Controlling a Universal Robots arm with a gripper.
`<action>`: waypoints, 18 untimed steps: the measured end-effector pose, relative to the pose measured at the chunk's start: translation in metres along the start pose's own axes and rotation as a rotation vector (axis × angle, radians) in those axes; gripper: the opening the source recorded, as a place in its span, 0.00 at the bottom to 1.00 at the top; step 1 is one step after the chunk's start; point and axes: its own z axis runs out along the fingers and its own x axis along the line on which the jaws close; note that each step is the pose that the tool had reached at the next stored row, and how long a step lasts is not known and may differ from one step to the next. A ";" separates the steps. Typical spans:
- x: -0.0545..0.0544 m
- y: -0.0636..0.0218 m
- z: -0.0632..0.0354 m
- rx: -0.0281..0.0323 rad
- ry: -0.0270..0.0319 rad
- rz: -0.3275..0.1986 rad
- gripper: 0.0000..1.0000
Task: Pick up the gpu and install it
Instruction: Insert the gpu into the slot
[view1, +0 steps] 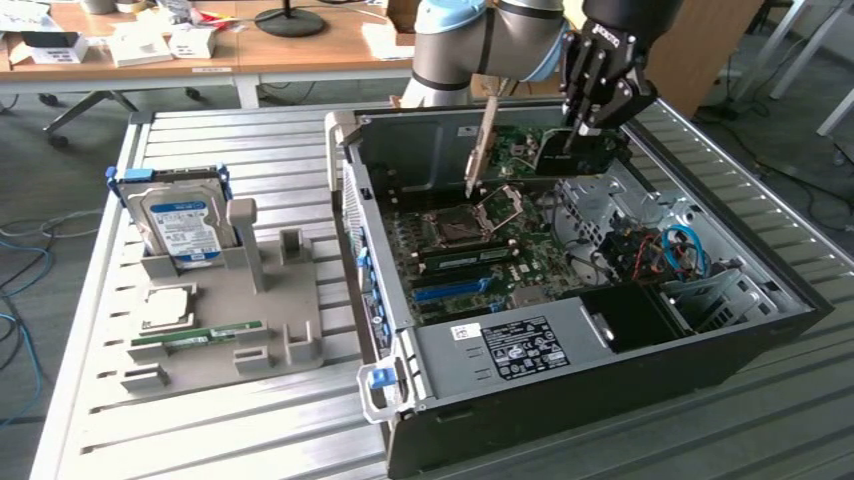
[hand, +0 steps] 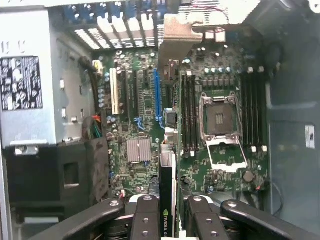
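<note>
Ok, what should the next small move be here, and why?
Probably lower slowly and straight toward the long blue slot. The gripper holds the graphics card edge-on above the motherboard in the open case, not yet seated; its edge runs parallel to that slot, perhaps slightly beside it, so a small sideways nudge may be needed.

1. The exterior view looks down at a slant from high and well back, over the desk (view1: 200, 440) and the open computer case (view1: 601, 400).
2. The wrist view faces into the case from just behind the gripper (hand: 167, 212), near the motherboard (hand: 140, 100).
3. Both views share the motherboard and its CPU socket (hand: 220, 117).
</note>
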 end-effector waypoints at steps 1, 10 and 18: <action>0.000 0.0000 0.0005 0.0004 0.0008 -0.018 0.26; 0.000 0.0003 0.0014 0.0013 0.0008 -0.056 0.26; 0.000 0.0007 0.0027 0.0000 -0.0177 -0.057 0.26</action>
